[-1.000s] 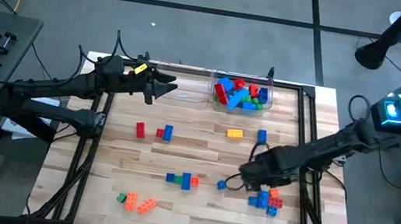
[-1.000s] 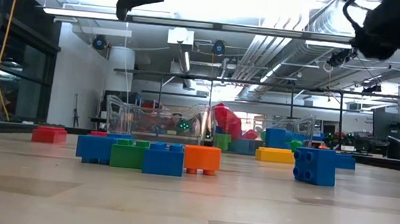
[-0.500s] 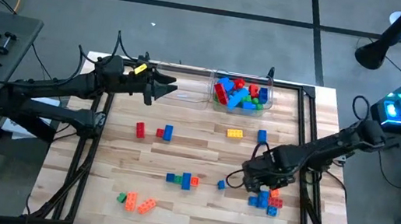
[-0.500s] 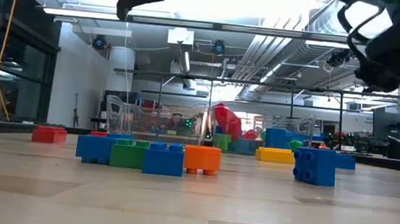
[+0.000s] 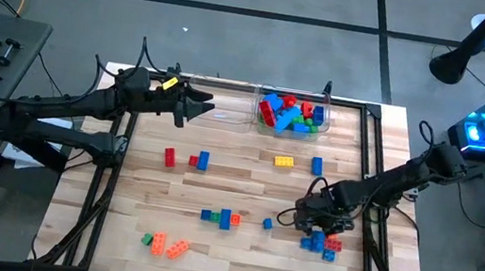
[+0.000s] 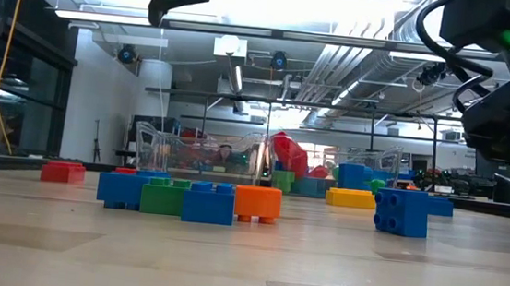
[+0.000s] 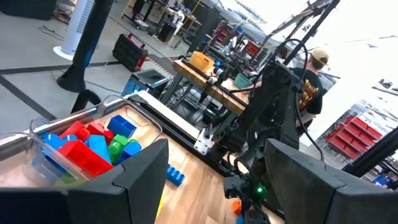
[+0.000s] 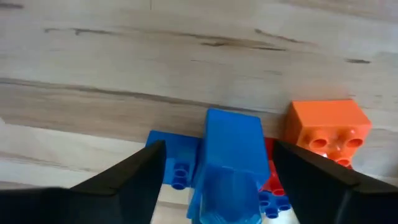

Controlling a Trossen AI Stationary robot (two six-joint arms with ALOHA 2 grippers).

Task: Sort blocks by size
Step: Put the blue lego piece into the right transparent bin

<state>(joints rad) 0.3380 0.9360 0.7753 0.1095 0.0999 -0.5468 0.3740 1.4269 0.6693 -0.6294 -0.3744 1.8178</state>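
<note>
Overhead view of a wooden tabletop point(image 5: 236, 249) w/ two dark robot arms. The right hand point(image 5: 317, 224) is hanging low over a small cluster of blocks point(image 5: 324, 244) near the right edge, fingers spread apart, nothing gripped. In the right wrist view a blue brick point(image 8: 231, 155) is sitting between the two dark fingers point(image 8: 134, 177), w/ an orange block point(image 8: 328, 132) just beside it and more blue and red pieces touching it underneath.

The left hand point(image 5: 197, 105) is waiting up above the far left part of the tabletop, beside a clear bin point(image 5: 293, 116) already holding red, blue and green pieces; its fingers are apart and empty.

Other blocks are lying loose: a red-and-blue trio point(image 5: 185, 158) left of centre, a yellow one point(image 5: 283, 161) and a blue one point(image 5: 316, 165) nearer the bin, a blue-green-orange row point(image 5: 220, 217) in the middle, an orange-green group point(image 5: 164, 244) at the near left.

To do this pick well, imo: the right hand is needing to centre on the blue brick only, fingers clearing the orange neighbour, then close square across the flat sides, not the studs. Pieces are packed tight, so a crooked closing is likely dragging the neighbours along. Lifting straight up is looking safest.
</note>
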